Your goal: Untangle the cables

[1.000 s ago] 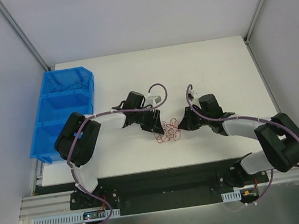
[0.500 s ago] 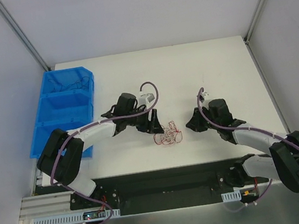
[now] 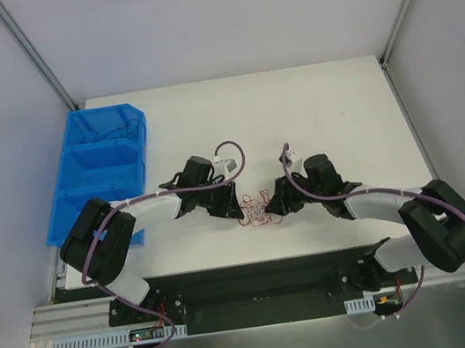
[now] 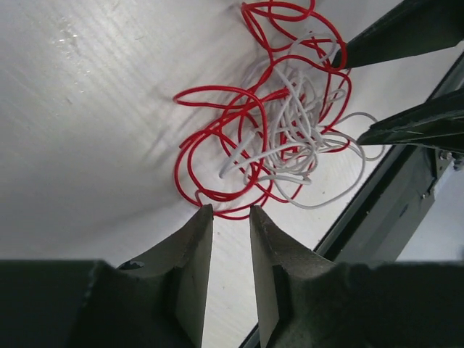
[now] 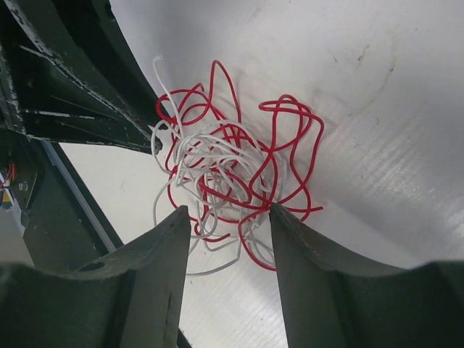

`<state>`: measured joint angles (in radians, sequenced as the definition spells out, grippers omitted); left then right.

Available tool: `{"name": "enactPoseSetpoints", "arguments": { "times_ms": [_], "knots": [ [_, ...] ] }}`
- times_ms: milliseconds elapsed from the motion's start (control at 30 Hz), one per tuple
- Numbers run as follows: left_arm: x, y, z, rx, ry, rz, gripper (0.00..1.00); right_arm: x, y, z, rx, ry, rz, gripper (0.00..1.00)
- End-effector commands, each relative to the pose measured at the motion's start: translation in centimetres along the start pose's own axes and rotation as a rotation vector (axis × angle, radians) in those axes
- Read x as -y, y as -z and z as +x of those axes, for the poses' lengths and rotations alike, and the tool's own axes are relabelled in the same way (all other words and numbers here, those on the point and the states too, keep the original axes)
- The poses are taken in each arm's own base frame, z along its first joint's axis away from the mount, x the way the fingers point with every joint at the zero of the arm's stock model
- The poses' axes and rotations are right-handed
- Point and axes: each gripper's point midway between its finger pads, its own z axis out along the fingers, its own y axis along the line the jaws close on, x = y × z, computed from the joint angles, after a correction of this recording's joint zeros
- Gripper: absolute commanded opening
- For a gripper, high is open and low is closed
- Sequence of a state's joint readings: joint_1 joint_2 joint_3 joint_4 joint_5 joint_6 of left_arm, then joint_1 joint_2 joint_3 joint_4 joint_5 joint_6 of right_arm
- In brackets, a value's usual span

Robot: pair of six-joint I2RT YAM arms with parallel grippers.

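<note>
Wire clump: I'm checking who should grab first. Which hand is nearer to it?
Right, narrowly. The right hand is open with edge loops of the wire clump between its fingers. The left hand, barely open, has its tips at the clump's rim.

White table [image 3: 328, 104], pale grey walls [image 3: 215, 16], blue bin [image 3: 97, 165]

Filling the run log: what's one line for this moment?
phase: pre-grasp | left tool: narrowly open, tips at cables | right tool: open, straddling cables' edge | cables: tangled

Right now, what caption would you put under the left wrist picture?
Left gripper slightly open at the edge of the red and white cables, right gripper facing it.
</note>
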<state>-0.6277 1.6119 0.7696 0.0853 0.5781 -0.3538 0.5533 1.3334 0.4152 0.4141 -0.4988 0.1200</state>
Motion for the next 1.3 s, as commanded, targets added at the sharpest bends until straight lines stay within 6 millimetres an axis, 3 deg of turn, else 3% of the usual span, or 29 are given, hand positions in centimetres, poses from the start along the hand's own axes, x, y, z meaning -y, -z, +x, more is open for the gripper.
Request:
{"name": "enactPoseSetpoints", "arguments": {
  "times_ms": [0, 133, 333, 400, 567, 733, 933, 1067, 1167, 1267],
  "knots": [
    [-1.6, 0.2, -0.3, 0.038, -0.060, -0.095, 0.27, -1.3, -0.8, -2.3, 0.024, 0.046, -0.039, 0.50],
    [-2.4, -0.5, -0.5, 0.029, -0.046, -0.127, 0.42, -0.5, -1.1, -1.9, 0.015, 0.048, 0.005, 0.48],
    [-3.3, -1.5, -0.7, 0.017, -0.049, -0.162, 0.40, 0.2, -0.9, -1.8, 0.009, 0.054, 0.047, 0.47],
    [-2.5, -1.6, -0.6, 0.011, -0.057, -0.140, 0.33, 0.4, -1.0, -1.7, 0.007, 0.057, 0.056, 0.47],
    [-1.9, -1.3, -0.6, 0.020, -0.087, -0.148, 0.04, 0.0, -0.5, -2.5, 0.040, 0.094, 0.058, 0.48],
    [1.5, 0.8, -1.7, 0.053, -0.130, -0.058, 0.00, -0.3, 0.8, -3.1, 0.109, 0.174, 0.087, 0.62],
    [5.3, 3.1, -3.9, 0.120, -0.159, 0.036, 0.00, -4.1, 1.4, -4.9, 0.151, 0.215, -0.004, 0.68],
    [7.5, 4.4, -5.1, 0.154, -0.180, 0.094, 0.00, -5.5, 1.1, -6.0, 0.153, 0.254, -0.017, 0.70],
    [9.0, 5.6, -6.3, 0.197, -0.192, 0.118, 0.00, -4.7, -0.2, -6.5, 0.128, 0.218, 0.031, 0.69],
    [11.2, 7.0, -7.1, 0.220, -0.215, 0.182, 0.00, -1.8, -1.8, -7.6, 0.115, 0.161, 0.189, 0.58]
  ]
}}
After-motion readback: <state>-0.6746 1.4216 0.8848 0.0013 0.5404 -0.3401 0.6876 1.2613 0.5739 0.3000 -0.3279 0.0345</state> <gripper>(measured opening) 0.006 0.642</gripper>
